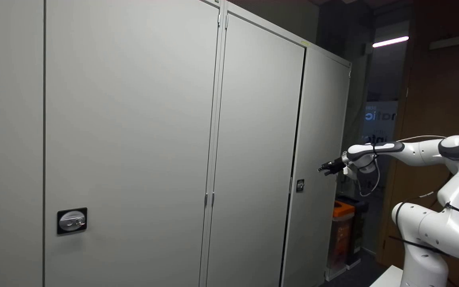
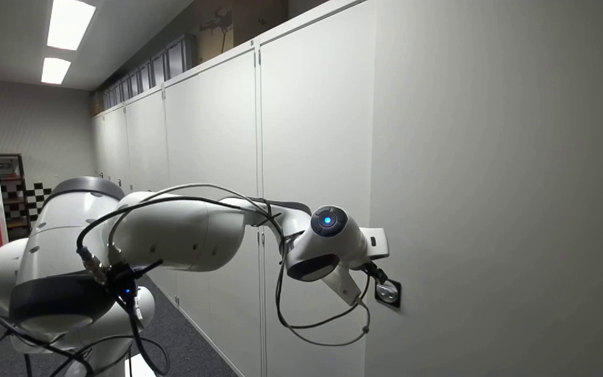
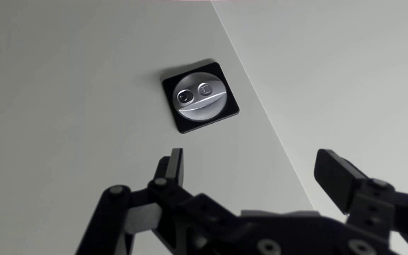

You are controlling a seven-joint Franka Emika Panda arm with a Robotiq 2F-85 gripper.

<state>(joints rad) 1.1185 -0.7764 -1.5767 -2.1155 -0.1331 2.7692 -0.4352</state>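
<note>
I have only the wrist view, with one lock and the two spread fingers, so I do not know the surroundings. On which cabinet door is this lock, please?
Observer: In an exterior view, the lock nearest the gripper is on the rightmost cabinet door of that picture.
Operator: Is anything hanging loose, which I should consider when I move?
Observer: Yes, in both exterior views a cable loop hangs below the wrist.

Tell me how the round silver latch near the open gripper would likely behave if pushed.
The latch probably won't shift, since its black plate sits flat against the cabinet door. Its smooth, shiny face may be slippery, though the raised ridge might offer some grip.
</note>
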